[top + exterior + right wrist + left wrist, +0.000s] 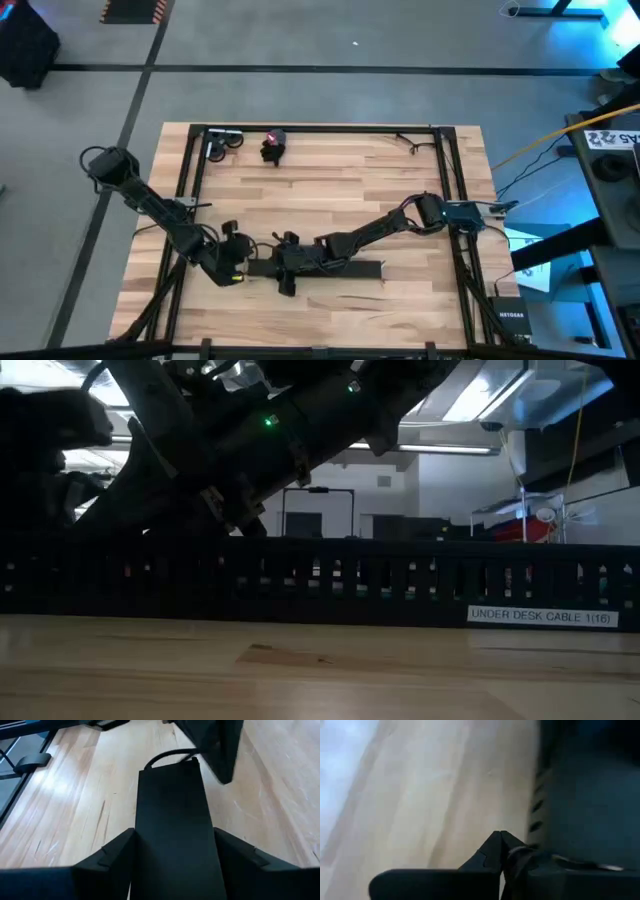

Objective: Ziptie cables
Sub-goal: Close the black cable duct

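Left gripper (236,264) is hovering low over the near part of the table (330,200), at the left end of the long black bar (330,268). In the left wrist view its fingertips (498,846) are meeting in a point, so this claw is reading as closed. A thin pale strand of the cables (590,865) is running just beside those tips, along the dark slotted side of the bar. Cannot tell whether the strand is actually being pinched.

Right gripper (290,263) is reaching in from the right and sitting over the same bar, close beside the left claw. In the right wrist view its fingers (112,857) are spread to the bar's width, with the bar lying between them and running straight ahead. Both fingers are seeming to touch the bar's edges, so this claw is clamping the bar across its width. A dark curved lead (167,756) is arcing off the bar's far end, ahead of this claw.

In the low view the bar is showing as a slotted rail with a white label (540,617). Small reddish and bluish bits are showing through the slots, too small to identify.

Well away from both claws, at the far edge of the table, a black and red object (273,146) and a grey object (224,143) are lying.
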